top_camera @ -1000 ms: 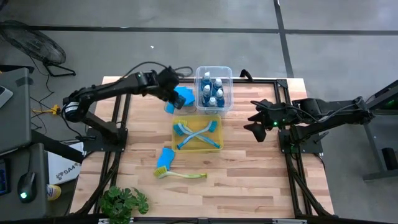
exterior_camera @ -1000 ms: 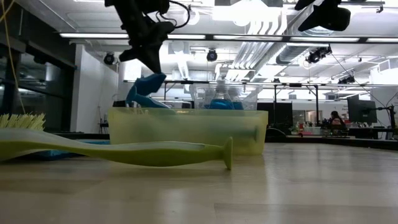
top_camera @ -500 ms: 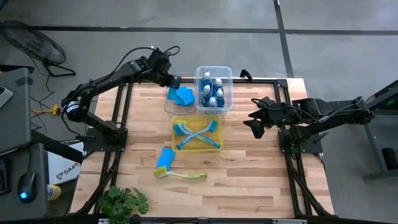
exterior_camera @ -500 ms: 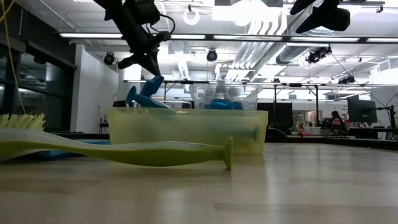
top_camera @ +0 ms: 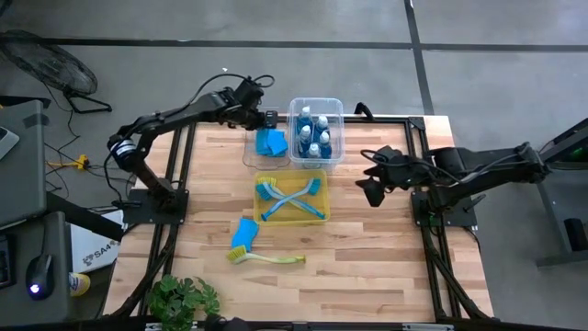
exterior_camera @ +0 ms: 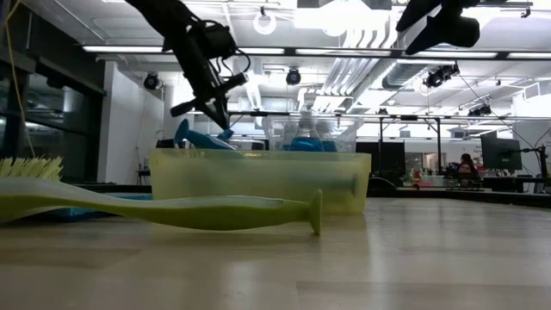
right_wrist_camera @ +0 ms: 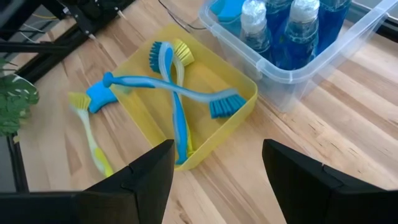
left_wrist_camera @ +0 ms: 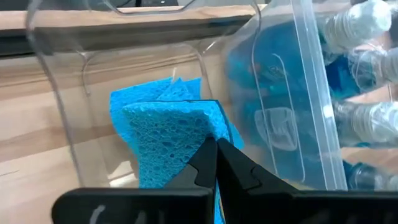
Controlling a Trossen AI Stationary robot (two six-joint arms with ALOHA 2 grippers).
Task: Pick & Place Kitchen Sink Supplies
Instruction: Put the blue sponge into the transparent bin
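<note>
The left tool (top_camera: 265,119) hangs at the far edge of the worktop (top_camera: 367,257), its fingers pressed together on a blue sponge. Their tips point down at the other blue sponges (left_wrist_camera: 171,134), which lie just under and ahead of them inside a small clear bin (top_camera: 260,144).

Just beside that bin, toward the right arm, stands a larger clear bin (top_camera: 315,131) holding the small bottles of blue liquid (top_camera: 311,134) with white caps.

The right tool (top_camera: 370,188) hovers above bare worktop with its fingers partly open and empty, well apart from the sponges. In front of it sits a yellow bin (right_wrist_camera: 239,94), just near of the bottle bin, with two blue brushes (right_wrist_camera: 176,99) crossed inside it.

Nearer the front edge, another blue sponge (top_camera: 243,231) lies on the worktop, with a yellow-green brush (top_camera: 267,257) just beside it. A leafy plant (top_camera: 182,299) stands at the front left corner.
</note>
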